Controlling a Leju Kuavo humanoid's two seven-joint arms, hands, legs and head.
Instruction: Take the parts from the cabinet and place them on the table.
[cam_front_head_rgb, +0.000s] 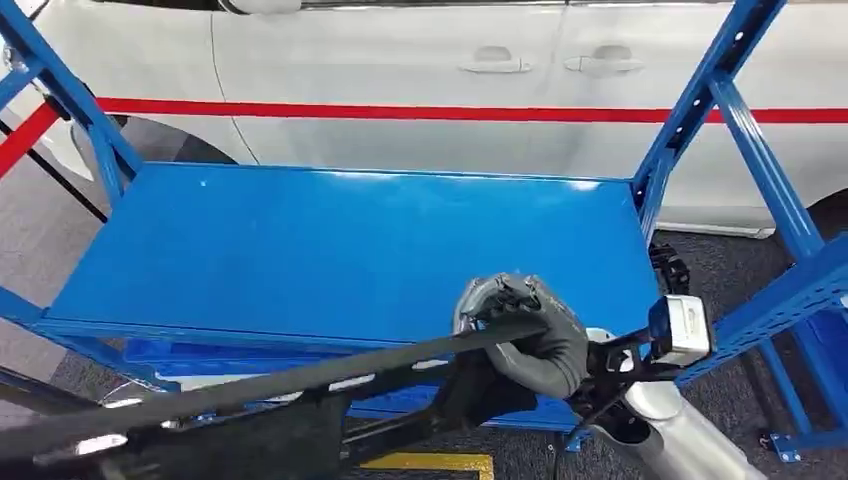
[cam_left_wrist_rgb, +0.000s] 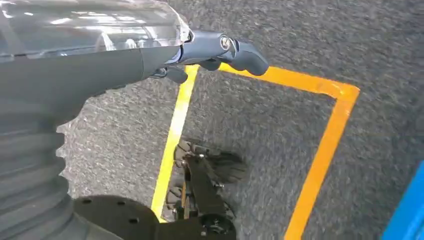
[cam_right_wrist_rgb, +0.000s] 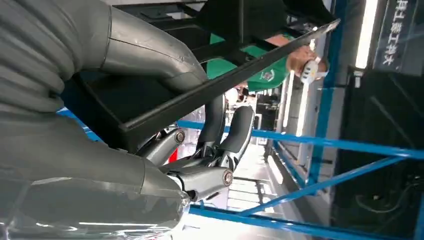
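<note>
A long black part (cam_front_head_rgb: 300, 385), a flat strip with a bulkier black frame under it, stretches from the lower left to the middle of the head view. My right hand (cam_front_head_rgb: 530, 335) grips its right end, just above the front edge of the blue shelf surface (cam_front_head_rgb: 300, 250). In the right wrist view the same black part (cam_right_wrist_rgb: 225, 85) runs across my right hand (cam_right_wrist_rgb: 210, 150), whose fingers wrap around it. My left hand (cam_left_wrist_rgb: 215, 50) hangs over the grey floor with its fingers stretched out and nothing in it.
A white car (cam_front_head_rgb: 400, 60) with a red stripe stands right behind the shelf. Blue uprights (cam_front_head_rgb: 700, 110) rise at both shelf ends. Yellow tape (cam_left_wrist_rgb: 325, 135) marks a box on the floor. A person in a green shirt (cam_right_wrist_rgb: 265, 75) stands beyond the part.
</note>
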